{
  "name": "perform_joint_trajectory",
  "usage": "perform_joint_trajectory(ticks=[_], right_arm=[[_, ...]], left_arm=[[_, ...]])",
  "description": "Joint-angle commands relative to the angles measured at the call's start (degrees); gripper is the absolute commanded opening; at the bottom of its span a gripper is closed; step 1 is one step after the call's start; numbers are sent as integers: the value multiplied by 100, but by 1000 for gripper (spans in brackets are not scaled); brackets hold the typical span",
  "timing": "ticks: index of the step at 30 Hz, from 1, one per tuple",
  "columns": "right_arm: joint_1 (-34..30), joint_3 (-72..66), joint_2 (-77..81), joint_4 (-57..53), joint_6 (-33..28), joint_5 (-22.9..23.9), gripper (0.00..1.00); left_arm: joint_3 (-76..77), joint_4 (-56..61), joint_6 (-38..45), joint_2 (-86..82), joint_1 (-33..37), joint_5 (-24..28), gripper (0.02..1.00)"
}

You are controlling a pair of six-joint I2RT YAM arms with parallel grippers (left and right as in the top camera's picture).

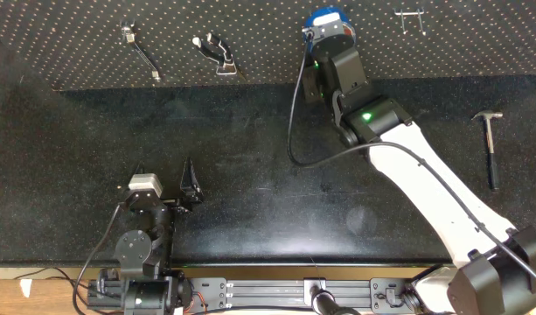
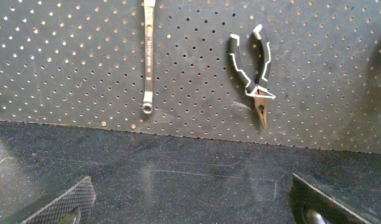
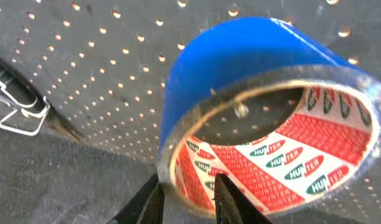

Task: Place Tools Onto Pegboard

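The right arm extends from the lower right of the top view up to the pegboard (image 1: 75, 44) that runs along the upper edge. Its pincer (image 3: 187, 198) is clamped on a roll of blue tape (image 3: 240, 68). In the right wrist view one finger sits inside the roll's core and the other presses its outer wall, with the rim pinched between them. The roll is held close against the perforated board, right of centre in the top view; whether it touches the board cannot be told. A pair of pliers hangs on the board at the left edge of the right wrist view. The left arm is folded at the lower left of the top view, its pincer (image 2: 190, 196) spread wide with nothing in it, above the dark tabletop (image 2: 178, 168) and facing the board. A wrench (image 2: 148, 56) hangs on the board at the upper left of the left wrist view, and the pair of pliers (image 2: 255, 68) hangs nose down to its right, apart from it. A hammer (image 1: 489, 149) lies on the tabletop near the right edge of the top view, well apart from both pincers.
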Motion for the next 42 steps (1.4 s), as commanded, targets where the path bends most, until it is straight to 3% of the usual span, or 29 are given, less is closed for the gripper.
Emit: perform_joint_trajectory(ticks=[1,14,18,21,23,27,33,38,40,42], right_arm=[[17,68,-531,-345,-59,7,283],[17,66,-1241,-1447,-59,7,292],[-35,31,-1480,-2090,-57,7,446],[-225,24,-1617,-2846,-11,7,630],[-573,-4,-1722,-3574,203,7,744],[-1353,-24,-1744,-4470,262,9,869],[-2975,-422,-1742,-4959,79,7,947],[-4111,-973,-1602,-4911,-804,-4,954],[-4457,-1008,-1462,-4859,-1279,-295,958],[-4874,-1005,-1274,-4647,-1902,-949,958]], left_arm=[[-9,-35,92,-59,28,83,996],[-9,-37,92,-59,28,83,996],[-9,-37,92,-59,28,83,996],[-9,-37,92,-59,28,83,996],[-9,-37,92,-59,28,83,996],[-9,-37,92,-59,28,83,996],[-9,-37,92,-59,28,83,996],[-9,-37,92,-59,28,83,996],[-9,-37,92,-59,28,83,996],[-9,-37,92,-59,28,83,996]])
